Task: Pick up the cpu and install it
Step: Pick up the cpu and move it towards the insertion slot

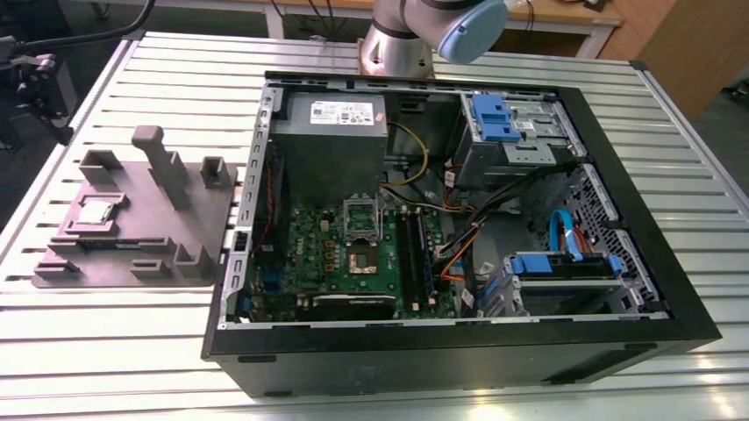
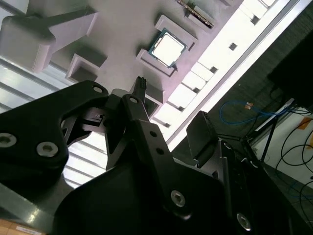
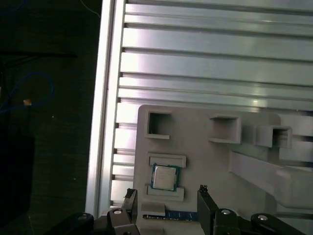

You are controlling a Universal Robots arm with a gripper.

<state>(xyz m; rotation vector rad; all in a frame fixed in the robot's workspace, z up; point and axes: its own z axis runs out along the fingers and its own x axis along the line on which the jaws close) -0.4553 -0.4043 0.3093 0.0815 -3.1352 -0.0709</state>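
Observation:
The cpu (image 1: 98, 210) is a small silver-topped square chip lying flat in a raised pocket of the grey fixture tray (image 1: 188, 237), at the exterior view's left beside the open computer case. Both wrist views look down on the cpu (image 3: 164, 177) (image 2: 167, 48) in its pocket. My gripper (image 3: 166, 192) hovers above the tray, open, with nothing between its two black fingertips (image 3: 129, 195), which stand apart on either side of the chip's pocket. The motherboard's socket (image 1: 360, 252) lies bare inside the case, its metal frame (image 1: 360, 215) swung up.
The case (image 1: 468, 342) lies on its side on the slatted aluminium table (image 1: 117, 351), holding a grey power supply (image 1: 333, 123), cables and blue drive brackets (image 1: 562, 263). A tall post rises from the tray. A memory stick (image 3: 171, 215) lies by the cpu. The table's edge (image 3: 100, 122) is close.

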